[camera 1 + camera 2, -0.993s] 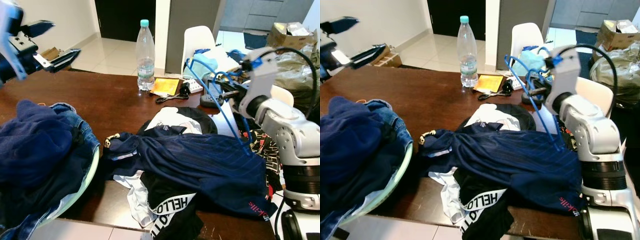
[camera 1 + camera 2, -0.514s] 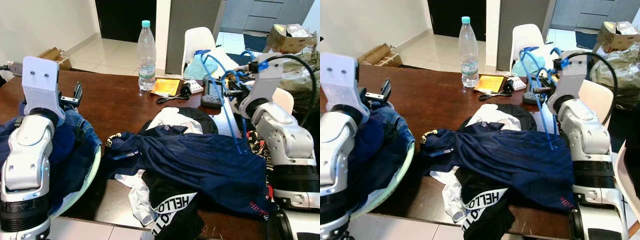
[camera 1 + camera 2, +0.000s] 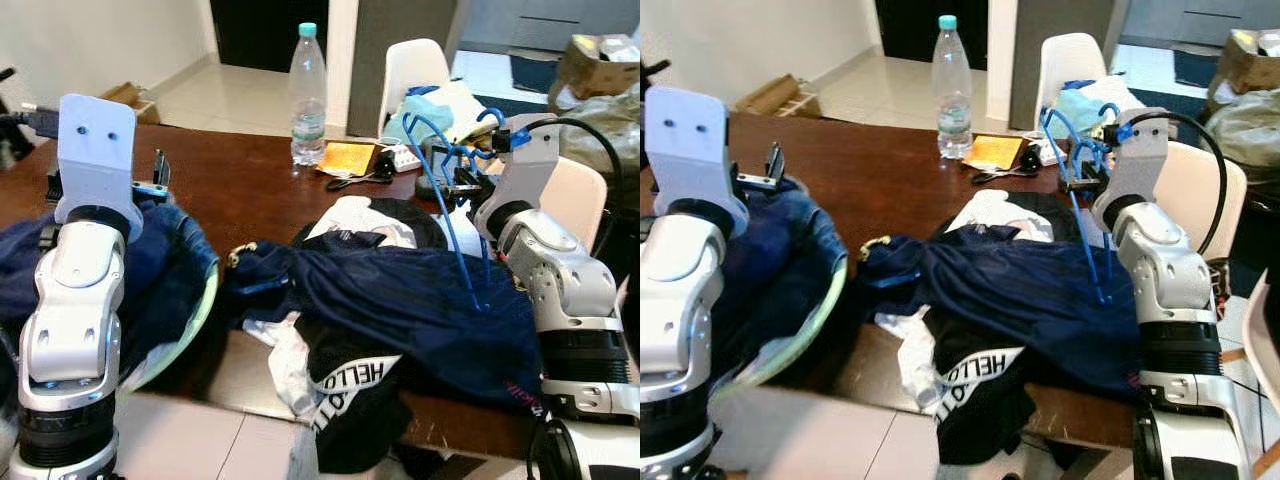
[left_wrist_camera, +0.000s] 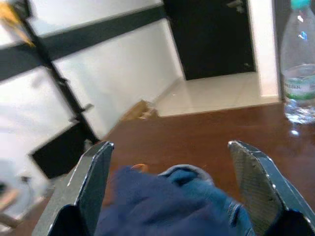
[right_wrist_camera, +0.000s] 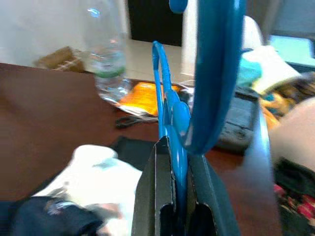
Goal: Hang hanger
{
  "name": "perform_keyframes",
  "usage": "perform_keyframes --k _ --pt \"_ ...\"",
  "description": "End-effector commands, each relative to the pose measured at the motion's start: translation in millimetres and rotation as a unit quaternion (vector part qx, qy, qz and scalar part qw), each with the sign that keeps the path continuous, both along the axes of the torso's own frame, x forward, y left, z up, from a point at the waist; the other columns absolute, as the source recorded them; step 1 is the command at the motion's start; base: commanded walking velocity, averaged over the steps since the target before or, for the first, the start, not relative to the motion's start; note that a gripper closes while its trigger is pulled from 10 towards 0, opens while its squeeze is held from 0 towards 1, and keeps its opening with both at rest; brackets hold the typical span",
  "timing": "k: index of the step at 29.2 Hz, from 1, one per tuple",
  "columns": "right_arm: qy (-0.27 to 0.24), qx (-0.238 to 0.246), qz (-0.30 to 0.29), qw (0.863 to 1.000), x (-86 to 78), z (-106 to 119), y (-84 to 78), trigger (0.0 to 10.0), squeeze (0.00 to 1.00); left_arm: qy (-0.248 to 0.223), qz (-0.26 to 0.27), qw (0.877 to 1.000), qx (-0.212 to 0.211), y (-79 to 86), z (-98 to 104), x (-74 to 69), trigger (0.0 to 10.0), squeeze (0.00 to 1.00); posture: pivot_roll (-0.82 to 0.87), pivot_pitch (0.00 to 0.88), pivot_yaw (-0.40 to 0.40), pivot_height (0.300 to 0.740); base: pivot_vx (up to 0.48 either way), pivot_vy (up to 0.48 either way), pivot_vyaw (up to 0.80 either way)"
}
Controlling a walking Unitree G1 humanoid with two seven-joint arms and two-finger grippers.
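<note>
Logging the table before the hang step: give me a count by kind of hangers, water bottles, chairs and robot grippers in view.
Blue hanger, clamped in the right gripper: 1
Water bottle: 1
White chairs: 3
Grippers: 2, the right one plus the left gripper, open above the blue clothes
Total: 7

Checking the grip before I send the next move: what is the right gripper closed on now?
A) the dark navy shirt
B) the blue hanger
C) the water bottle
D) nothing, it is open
B: in the right wrist view the right gripper has its black fingers shut on the blue hanger, held up over the dark navy shirt on the table.
</note>
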State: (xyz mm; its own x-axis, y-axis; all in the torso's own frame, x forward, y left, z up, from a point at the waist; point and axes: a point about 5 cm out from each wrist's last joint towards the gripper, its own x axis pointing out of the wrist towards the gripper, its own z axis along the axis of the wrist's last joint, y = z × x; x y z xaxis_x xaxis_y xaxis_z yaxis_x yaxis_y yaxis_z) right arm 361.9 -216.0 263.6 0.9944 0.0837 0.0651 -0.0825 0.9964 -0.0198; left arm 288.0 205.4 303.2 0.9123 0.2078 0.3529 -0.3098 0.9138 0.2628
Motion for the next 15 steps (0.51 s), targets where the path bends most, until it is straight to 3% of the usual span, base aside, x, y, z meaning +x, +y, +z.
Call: perform_keyframes --k 1,5,10,15 --pt "-0.006 0.001 0.006 1.000 0.6 0 4.7 10.0 0.00 -0.017 0.007 1.000 0.017 0.4 10 -3.3 10.0 0.00 0.20 0.100 -0.003 0.740 -0.360 0.000 0.00" --pt "-0.008 0.000 0.013 1.000 1.4 1 9.0 10.0 0.00 -0.034 0.006 0.999 0.022 0.0 20 -3.4 10.0 0.00 0.19 0.096 -0.006 0.740 -0.365 0.000 0.00" --pt "-0.007 -0.004 0.020 1.000 1.4 0 11.9 10.0 0.00 -0.023 -0.005 1.000 -0.002 -1.1 17 -3.1 10.0 0.00 0.19 0.097 -0.005 0.740 -0.323 0.000 0.00" --pt "-0.002 -0.009 0.024 1.000 0.4 -2 13.0 10.0 0.00 0.033 0.027 0.999 -0.024 9.6 -14 -5.5 10.0 0.00 0.19 0.100 -0.003 0.740 0.000 0.000 0.00"
